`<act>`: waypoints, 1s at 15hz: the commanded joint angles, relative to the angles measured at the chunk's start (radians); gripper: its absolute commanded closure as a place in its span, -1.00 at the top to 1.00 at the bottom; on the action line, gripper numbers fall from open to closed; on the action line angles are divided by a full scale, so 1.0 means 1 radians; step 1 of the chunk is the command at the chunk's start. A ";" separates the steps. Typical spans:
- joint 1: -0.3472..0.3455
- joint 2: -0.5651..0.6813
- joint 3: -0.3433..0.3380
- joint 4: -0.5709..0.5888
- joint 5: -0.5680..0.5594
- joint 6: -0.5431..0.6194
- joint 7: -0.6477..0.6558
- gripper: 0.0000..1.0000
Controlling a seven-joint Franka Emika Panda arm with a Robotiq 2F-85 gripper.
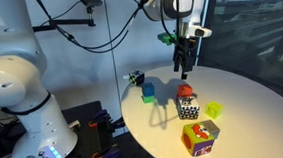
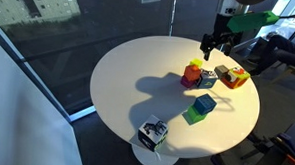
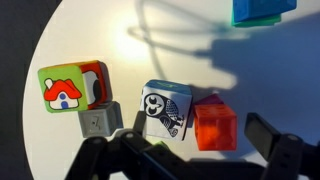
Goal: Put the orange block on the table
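The orange block (image 3: 215, 125) is a small orange-red cube on top of a magenta block. It lies close against a black-and-white owl cube (image 3: 165, 108). In an exterior view the orange block (image 1: 185, 90) shows just above that cube (image 1: 189, 109); it stands behind it. It also shows in the other exterior view (image 2: 191, 77). My gripper (image 3: 195, 160) is open and empty, its fingers on either side of the block in the wrist view. In both exterior views the gripper (image 1: 185, 58) (image 2: 213, 41) hangs above the block without touching it.
A multicoloured house-picture cube (image 3: 70, 88) (image 1: 200, 137) and a grey piece (image 3: 100, 120) lie beside the owl cube. A blue cube (image 1: 148, 92) (image 2: 205, 102), a green block (image 2: 196, 115) and a patterned cube (image 2: 152, 131) lie nearer the table's edge. A light green piece (image 1: 214, 110) lies close by.
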 commanded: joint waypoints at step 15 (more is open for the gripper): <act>0.072 0.260 -0.028 0.197 0.002 0.084 0.034 1.00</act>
